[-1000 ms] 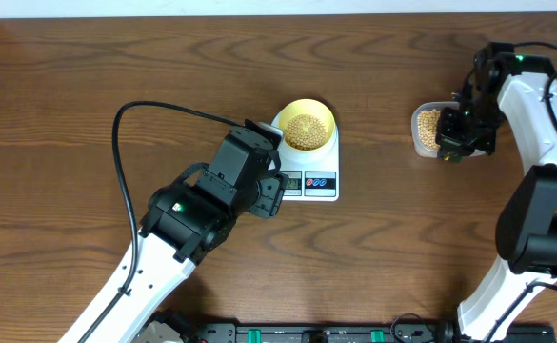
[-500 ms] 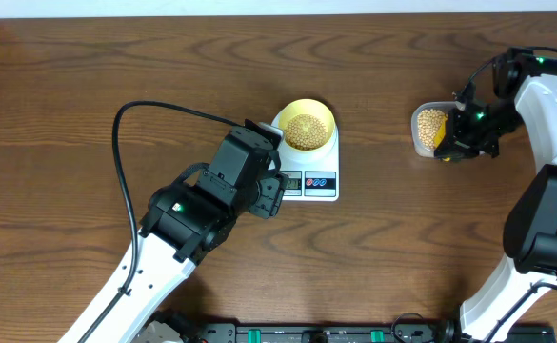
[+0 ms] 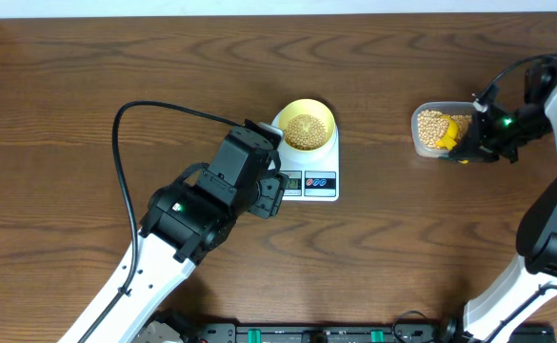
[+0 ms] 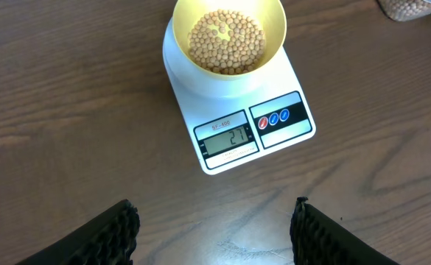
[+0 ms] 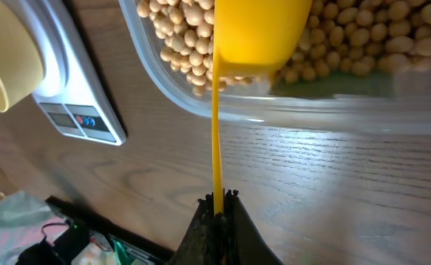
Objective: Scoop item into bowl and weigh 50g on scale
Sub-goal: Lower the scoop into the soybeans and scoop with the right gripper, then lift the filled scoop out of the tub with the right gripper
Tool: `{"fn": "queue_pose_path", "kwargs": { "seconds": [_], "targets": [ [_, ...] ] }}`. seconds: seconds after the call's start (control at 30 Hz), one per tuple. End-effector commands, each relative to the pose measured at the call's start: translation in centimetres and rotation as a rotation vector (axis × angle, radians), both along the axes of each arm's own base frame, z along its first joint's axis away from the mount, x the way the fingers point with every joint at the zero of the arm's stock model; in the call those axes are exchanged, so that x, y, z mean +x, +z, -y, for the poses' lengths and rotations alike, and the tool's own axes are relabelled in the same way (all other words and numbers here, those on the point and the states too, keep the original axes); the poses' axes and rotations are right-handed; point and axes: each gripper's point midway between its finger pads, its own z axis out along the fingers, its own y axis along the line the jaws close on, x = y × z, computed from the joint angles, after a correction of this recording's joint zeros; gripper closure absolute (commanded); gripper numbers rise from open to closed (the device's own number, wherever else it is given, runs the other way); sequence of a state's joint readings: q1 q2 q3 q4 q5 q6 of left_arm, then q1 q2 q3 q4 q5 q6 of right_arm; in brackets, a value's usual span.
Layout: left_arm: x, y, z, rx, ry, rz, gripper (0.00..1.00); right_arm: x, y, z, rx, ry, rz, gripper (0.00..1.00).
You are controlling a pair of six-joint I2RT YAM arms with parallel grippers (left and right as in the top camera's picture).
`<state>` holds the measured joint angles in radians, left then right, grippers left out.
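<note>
Beans [image 3: 304,131]: one lot fills the bottom of the bowl [image 3: 328,114]; a second lot lies in the tub [image 3: 417,133] to the right.
Bowl: pale yellow, upright, on the round platform at the back of the scale [image 3: 328,157].
Scale: white, flat on the worktop [image 3: 69,95] near the middle, front edge towards the robot. Its display [image 4: 228,138] is lit with two digits, the first a 2; the second is a 7. Three buttons [image 4: 278,118] sit beside it.
Tub: clear plastic, well apart from the scale, on the right of the worktop.
Scoop [image 3: 452,136]: yellow, its head over the beans at the middle of the tub, its thin handle running out over the tub wall. Whether it carries beans cannot be told.
Right gripper [image 5: 216,202]: jaws pressed together on the end of the scoop handle, just beside the tub.
Left gripper [image 4: 215,228]: jaws spread wide with nothing between them, hovering above the bare worktop just in front of the scale, its fingers [image 4: 116,228] clear of it.
</note>
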<state>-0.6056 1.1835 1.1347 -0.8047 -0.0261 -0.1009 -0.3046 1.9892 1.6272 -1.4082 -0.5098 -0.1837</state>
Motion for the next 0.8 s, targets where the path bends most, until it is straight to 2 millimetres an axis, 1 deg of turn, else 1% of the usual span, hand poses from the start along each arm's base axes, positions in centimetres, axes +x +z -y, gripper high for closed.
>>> {"fn": "queue_pose_path", "kwargs": {
  "seconds": [0.0, 0.4, 0.77],
  "targets": [
    [0.3, 1.2, -0.1, -0.016, 0.014, 0.028, 0.31, 0.2, 0.5, -0.3, 0.096, 0.031, 0.058, 0.99],
    [0.4, 1.3, -0.1, -0.015, 0.014, 0.029, 0.31, 0.1, 0.7, 1.2, 0.112, -0.002, 0.078, 0.99],
    [0.4, 1.3, -0.1, -0.016, 0.014, 0.029, 0.31, 1.2, 1.9, 1.4, 0.208, -0.047, 0.164, 0.99]
  ]
}}
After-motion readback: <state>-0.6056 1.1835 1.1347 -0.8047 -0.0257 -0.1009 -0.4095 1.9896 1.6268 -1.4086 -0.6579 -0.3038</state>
